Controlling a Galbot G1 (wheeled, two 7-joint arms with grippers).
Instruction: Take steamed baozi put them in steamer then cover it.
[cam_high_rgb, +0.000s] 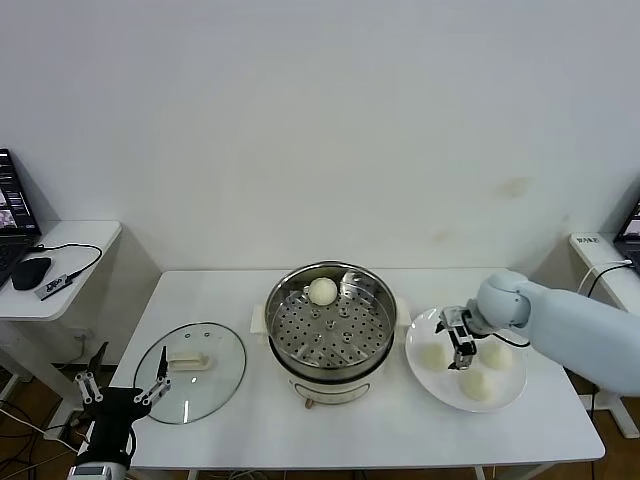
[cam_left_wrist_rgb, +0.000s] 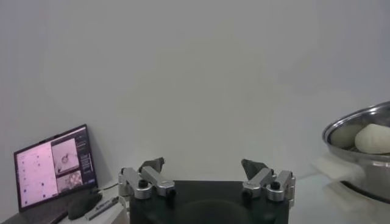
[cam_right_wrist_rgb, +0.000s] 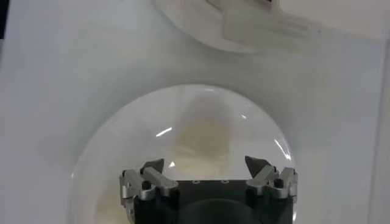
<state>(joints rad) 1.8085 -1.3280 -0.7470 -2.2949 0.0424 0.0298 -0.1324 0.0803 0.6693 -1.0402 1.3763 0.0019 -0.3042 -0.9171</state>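
The steamer (cam_high_rgb: 330, 335) stands mid-table with its perforated tray showing and one baozi (cam_high_rgb: 322, 291) at the tray's far edge. Three more baozi (cam_high_rgb: 432, 356) (cam_high_rgb: 476, 384) (cam_high_rgb: 497, 353) lie on a white plate (cam_high_rgb: 440, 388) to its right. My right gripper (cam_high_rgb: 462, 347) hangs open low over that plate, among the buns. In the right wrist view a baozi (cam_right_wrist_rgb: 201, 143) lies just ahead of the open right gripper (cam_right_wrist_rgb: 205, 164), with nothing held. The glass cover (cam_high_rgb: 215, 385) rests flat on the table left of the steamer. My left gripper (cam_high_rgb: 125, 392) waits open beside it, near the table's front left corner.
A side table at the far left carries a laptop (cam_left_wrist_rgb: 52, 164), a mouse (cam_high_rgb: 30, 272) and a cable. The left wrist view shows the open left gripper (cam_left_wrist_rgb: 204, 167) and, off to one side, the steamer (cam_left_wrist_rgb: 365, 159) with the baozi (cam_left_wrist_rgb: 375, 139) in it. Another desk edge (cam_high_rgb: 600, 250) stands at the far right.
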